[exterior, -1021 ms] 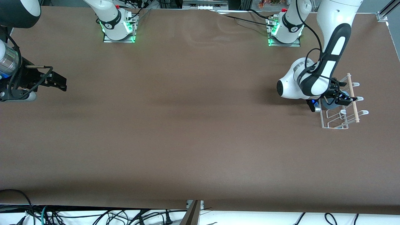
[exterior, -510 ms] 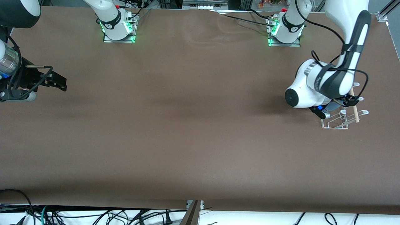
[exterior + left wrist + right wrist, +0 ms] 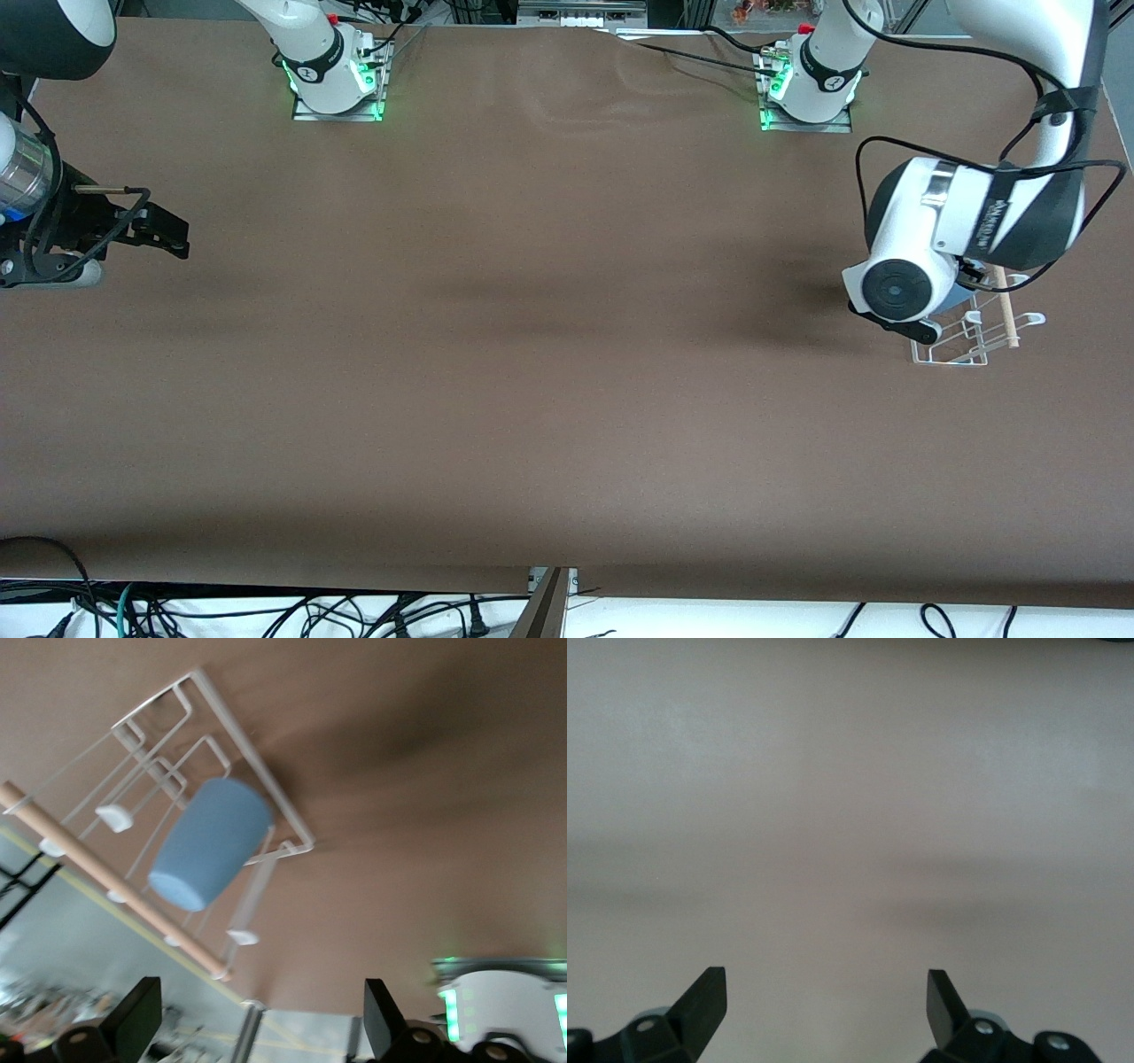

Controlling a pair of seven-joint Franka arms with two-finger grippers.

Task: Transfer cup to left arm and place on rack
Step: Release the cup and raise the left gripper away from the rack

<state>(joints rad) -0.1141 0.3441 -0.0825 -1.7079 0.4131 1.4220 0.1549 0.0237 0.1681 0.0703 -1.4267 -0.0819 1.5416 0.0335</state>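
Cup [image 3: 211, 843] lying tilted on rack [image 3: 282, 806]. Left gripper [image 3: 257, 1014] above, jaws spread, empty. Right gripper [image 3: 826, 1001] waiting over table [image 3: 532, 354], jaws apart.

Robotics lab: bolted arm bases [image 3: 337, 71], cables [image 3: 266, 611].

The right gripper [image 3: 825, 997] is showing only its two black fingertips [image 3: 704, 992], which are standing wide apart with nothing between them. Under and ahead of the pincer, the bare brown table [image 3: 850, 797] is filling the whole view. A faint darker band is lying across the surface just ahead of the fingertips.
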